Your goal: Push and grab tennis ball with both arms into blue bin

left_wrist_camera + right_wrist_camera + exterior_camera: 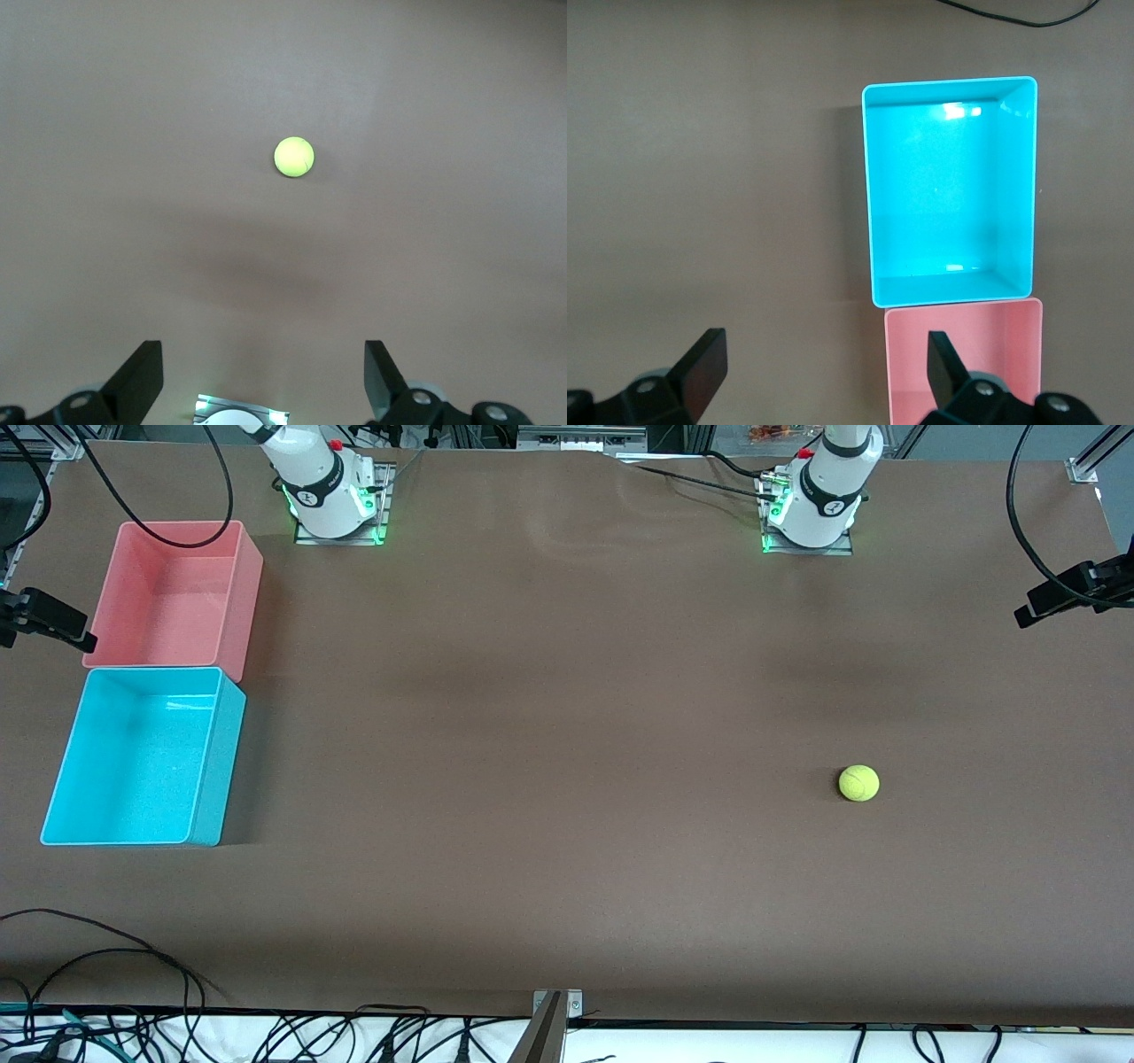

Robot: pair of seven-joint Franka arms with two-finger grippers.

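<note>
Sitting on table toward left arm's end – tennis ball, blue bin well apart, both claws – left claw, right claw – spread apart.

Bare table between tennis ball and blue bin.

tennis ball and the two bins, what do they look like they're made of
Small yellow-green tennis ball: matte fuzzy felt, probably; faint curved seam shows. Rectangular cyan-blue bin: thin-walled moulded plastic, likely; glossy glints on its speckled floor. Rectangular pink bin beside it: same thin plastic look, duller sheen.
</note>
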